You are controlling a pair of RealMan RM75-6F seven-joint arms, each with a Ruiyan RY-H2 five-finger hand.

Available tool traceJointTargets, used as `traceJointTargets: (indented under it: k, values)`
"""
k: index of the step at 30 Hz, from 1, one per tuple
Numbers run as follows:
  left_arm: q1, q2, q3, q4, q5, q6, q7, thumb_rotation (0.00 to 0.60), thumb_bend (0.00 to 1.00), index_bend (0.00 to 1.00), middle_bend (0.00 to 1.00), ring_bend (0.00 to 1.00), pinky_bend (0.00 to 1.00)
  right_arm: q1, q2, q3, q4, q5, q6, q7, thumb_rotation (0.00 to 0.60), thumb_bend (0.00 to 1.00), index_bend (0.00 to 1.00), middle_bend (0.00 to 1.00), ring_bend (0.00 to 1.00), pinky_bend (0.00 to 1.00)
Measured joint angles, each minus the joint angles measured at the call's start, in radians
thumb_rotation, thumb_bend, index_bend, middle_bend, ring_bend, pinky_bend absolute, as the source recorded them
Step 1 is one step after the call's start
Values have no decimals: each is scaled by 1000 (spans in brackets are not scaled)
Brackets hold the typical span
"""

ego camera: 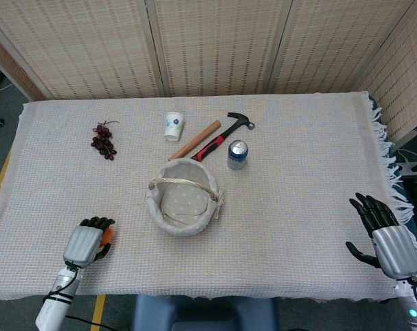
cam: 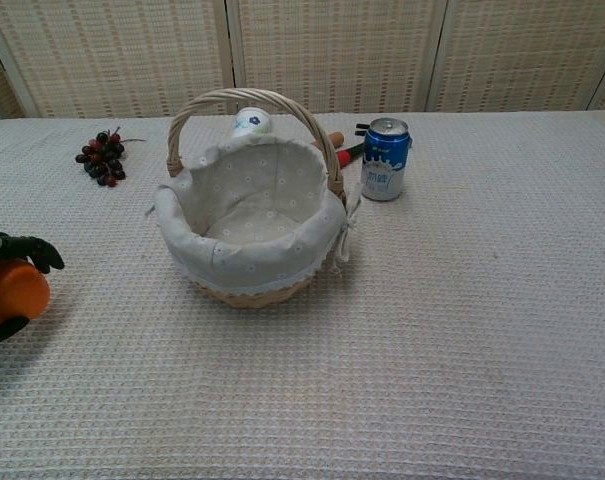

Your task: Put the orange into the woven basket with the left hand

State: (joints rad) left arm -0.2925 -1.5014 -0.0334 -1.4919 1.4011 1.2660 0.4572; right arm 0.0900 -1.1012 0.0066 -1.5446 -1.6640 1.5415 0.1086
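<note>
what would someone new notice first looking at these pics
The woven basket with its pale dotted lining stands in the middle of the table, its handle arching over it. At the near left edge the left hand curls its dark fingers around the bright orange. Behind the basket stand a blue drink can and a dark bunch of grapes, far left.

Bare cloth lies between the left hand [ego camera: 85,241] with its orange [cam: 12,293] and the woven basket [ego camera: 183,198]. The arched handle [cam: 248,98] spans the basket mouth. Hammer [ego camera: 222,134], can [ego camera: 237,154], and paper cup [ego camera: 174,126] crowd the far side; grapes [ego camera: 103,141] sit well apart.
</note>
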Motion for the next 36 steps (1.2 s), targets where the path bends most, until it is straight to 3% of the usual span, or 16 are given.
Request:
traceJointTargets:
  k: [6, 16, 24, 36]
  values:
    - [-15, 25, -52, -73, 31, 73, 48, 600, 381, 343, 395, 620, 749, 2, 5, -3, 0, -3, -4, 5, 600, 159, 0, 0, 0, 106]
    - [-94, 59, -126, -209, 42, 40, 125, 600, 383, 345, 396, 620, 755, 7, 6, -7, -3, -2, -22, -3, 600, 159, 0, 0, 0, 107]
    - [-187, 28, -195, -308, -39, -14, 248, 600, 383, 345, 397, 620, 755, 14, 10, -9, -8, 2, -35, -7, 600, 158, 0, 0, 0, 108]
    - [-265, -74, -224, -375, -189, -22, 382, 600, 383, 345, 398, 620, 756, 15, 20, -10, -9, 4, -33, 18, 600, 159, 0, 0, 0, 108]
